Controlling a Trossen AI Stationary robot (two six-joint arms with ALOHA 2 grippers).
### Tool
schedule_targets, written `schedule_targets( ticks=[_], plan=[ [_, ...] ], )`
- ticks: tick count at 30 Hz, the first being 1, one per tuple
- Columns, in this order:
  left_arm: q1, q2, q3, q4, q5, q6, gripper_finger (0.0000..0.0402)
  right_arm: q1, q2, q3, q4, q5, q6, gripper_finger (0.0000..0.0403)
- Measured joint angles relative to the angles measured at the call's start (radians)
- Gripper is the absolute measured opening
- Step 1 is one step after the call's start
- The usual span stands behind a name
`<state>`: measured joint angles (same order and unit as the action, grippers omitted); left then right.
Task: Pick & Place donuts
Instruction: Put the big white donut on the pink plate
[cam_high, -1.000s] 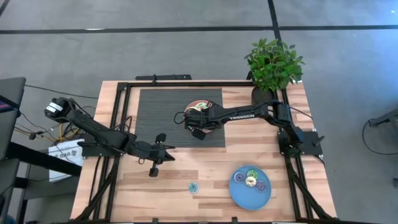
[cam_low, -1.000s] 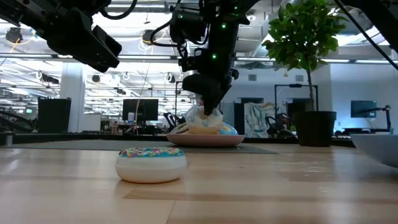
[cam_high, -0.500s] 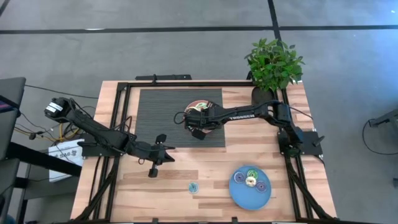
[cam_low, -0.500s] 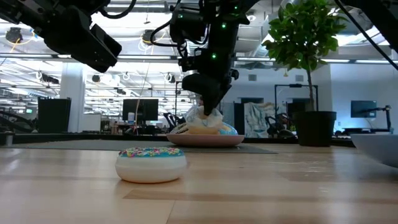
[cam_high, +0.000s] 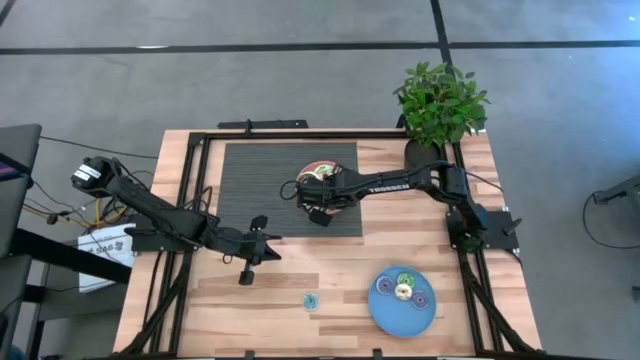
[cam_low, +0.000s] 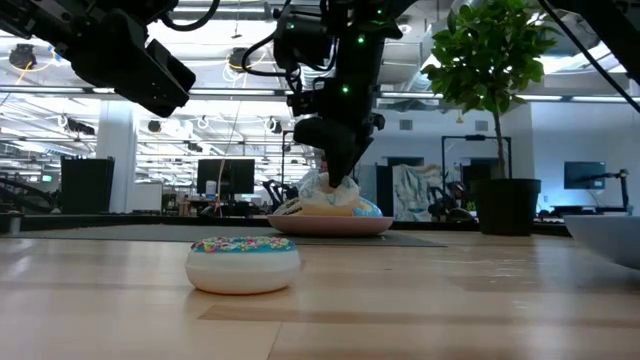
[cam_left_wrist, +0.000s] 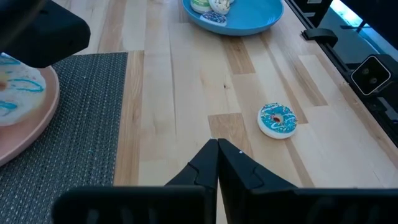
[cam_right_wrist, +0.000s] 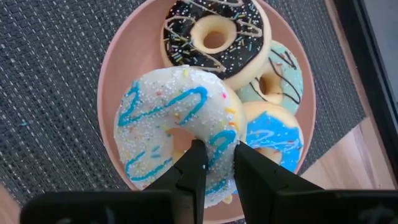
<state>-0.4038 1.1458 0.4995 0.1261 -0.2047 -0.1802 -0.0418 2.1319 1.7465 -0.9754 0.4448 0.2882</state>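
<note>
A pink plate (cam_right_wrist: 109, 81) on the dark mat holds several donuts: a large white one with blue drizzle (cam_right_wrist: 155, 124), a chocolate one (cam_right_wrist: 217, 31), a mint one (cam_right_wrist: 283, 74) and a blue one (cam_right_wrist: 273, 137). My right gripper (cam_right_wrist: 216, 158) reaches down onto the white donut and is shut on it. My left gripper (cam_left_wrist: 217, 149) is shut and hovers over bare wood, apart from a small blue donut (cam_left_wrist: 277, 119) that lies flat on the table. A blue plate (cam_high: 425, 315) near the front edge carries four small donuts (cam_high: 402, 288). My right gripper pinches the white donut's ring (cam_right_wrist: 214, 146) on the side nearest the gripper. One finger (cam_right_wrist: 194, 165) stands in the hole and the other (cam_right_wrist: 249, 168) outside the rim. The fingers come from above, pointing down. The donut sits tilted (cam_low: 322, 190), overlapping the other donuts on the plate.
A potted plant (cam_high: 440, 100) stands at the table's far right corner. The ribbed mat (cam_high: 260, 190) covers the far middle. Black frame rails (cam_high: 200, 180) run along the left, right and far sides. Bare wood lies between the mat and the blue plate.
</note>
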Motion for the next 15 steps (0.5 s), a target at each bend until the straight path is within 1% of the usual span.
schedule_targets(
  ticks=[5,7,10,15],
  plan=[
    [0.0,0.0,0.0,0.0,0.0,-0.004,0.0,-0.006,0.0,0.0,-0.001,-0.001,0.001,0.0067],
    [0.0,0.0,0.0,0.0,0.006,-0.01,0.0,-0.006,0.0,0.0,-0.008,-0.001,0.001,0.0074],
    [0.0,0.0,0.0,0.0,0.017,-0.024,0.0,-0.007,0.0,0.0,-0.008,-0.001,0.001,0.0099],
    [0.0,0.0,0.0,0.0,0.018,-0.04,0.0,-0.006,0.0,0.0,-0.008,0.0,-0.001,0.016]
  ],
)
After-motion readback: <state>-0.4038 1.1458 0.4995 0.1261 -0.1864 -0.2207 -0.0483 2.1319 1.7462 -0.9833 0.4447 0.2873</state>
